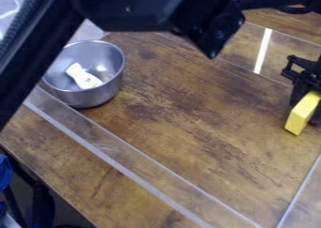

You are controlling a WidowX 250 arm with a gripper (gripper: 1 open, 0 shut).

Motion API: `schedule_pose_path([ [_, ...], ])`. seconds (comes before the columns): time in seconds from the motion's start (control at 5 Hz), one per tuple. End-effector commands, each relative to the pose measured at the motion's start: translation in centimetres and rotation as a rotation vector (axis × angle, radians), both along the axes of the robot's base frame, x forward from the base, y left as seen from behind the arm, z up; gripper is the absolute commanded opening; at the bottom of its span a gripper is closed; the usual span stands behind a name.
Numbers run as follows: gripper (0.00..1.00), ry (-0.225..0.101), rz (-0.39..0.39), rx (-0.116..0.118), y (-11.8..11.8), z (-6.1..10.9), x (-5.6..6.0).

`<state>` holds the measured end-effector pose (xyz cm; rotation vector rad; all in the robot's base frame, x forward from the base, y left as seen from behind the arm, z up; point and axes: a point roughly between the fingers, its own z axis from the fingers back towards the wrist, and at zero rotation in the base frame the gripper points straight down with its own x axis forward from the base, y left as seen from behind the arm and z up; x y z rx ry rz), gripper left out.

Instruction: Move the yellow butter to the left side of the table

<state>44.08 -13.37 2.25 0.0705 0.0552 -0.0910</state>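
Observation:
The yellow butter [298, 117] lies on its side at the right edge of the wooden table [175, 119]. My gripper [305, 93] points straight down onto its top. A dark finger [290, 74] shows to the left of the block, and the other side is cut off by the frame edge. The jaws look shut on the butter's upper part. The butter's bottom still rests on the wood.
A metal bowl [53, 82] holding a small white object [83, 78] sits at the left. A low clear plastic wall [113, 152] runs along the table's front and sides. My arm's dark, blurred body [150, 11] crosses the top of the view.

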Motion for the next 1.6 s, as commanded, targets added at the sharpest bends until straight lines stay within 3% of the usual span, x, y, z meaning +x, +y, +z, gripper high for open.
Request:
schedule_pose_path([
  [0.0, 0.0, -0.043, -0.025, -0.006, 0.2, 0.5, 0.7],
  [0.6, 0.0, 0.006, -0.035, 0.006, 1.0, -0.3, -0.9],
  [1.2, 0.0, 0.093, -0.053, 0.043, 1.8, -0.8, -3.1],
  [1.4, 0.0, 0.119, -0.051, 0.054, 2.2, -0.9, -3.2],
])
